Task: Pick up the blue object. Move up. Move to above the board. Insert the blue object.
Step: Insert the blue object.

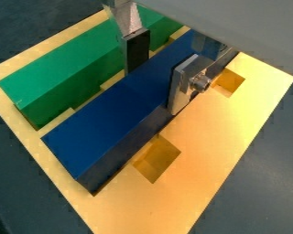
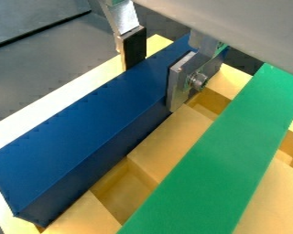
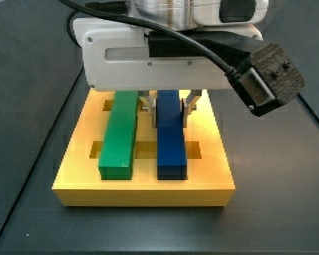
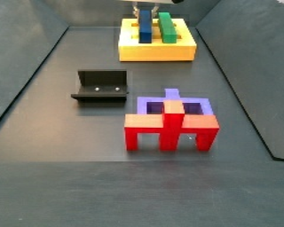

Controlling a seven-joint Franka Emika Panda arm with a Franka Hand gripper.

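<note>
Two long bars on the board (image 3: 143,189), side by side: blue object (image 3: 169,144) and green bar (image 3: 117,139), parallel, apart, a strip of yellow between them. Dark grey matte floor (image 4: 61,115) all round, with raised dark walls at the edges in a side view. Board at the far end of that floor in that view (image 4: 156,49); nearer the camera, the fixture (image 4: 102,86), and nearer again a purple block with red pieces (image 4: 170,120).

Blue object seated lengthwise in a groove of the board (image 1: 222,174), long axis along the grooves, standing proud of the yellow top as a tall narrow slab (image 2: 94,151). Green bar (image 2: 222,164) about as tall and thick in both wrist views (image 1: 63,78).

Gripper (image 1: 159,66) down over the blue object near its middle, fingers (image 1: 186,84) narrow, one plate on each long face (image 2: 183,80), pads against the blue sides as far as can be told.

Gripper (image 3: 173,108) mostly hidden under the white wrist housing (image 3: 156,55); far end of both bars covered too. Rectangular cut-outs in the board only partly visible beside the bars.
</note>
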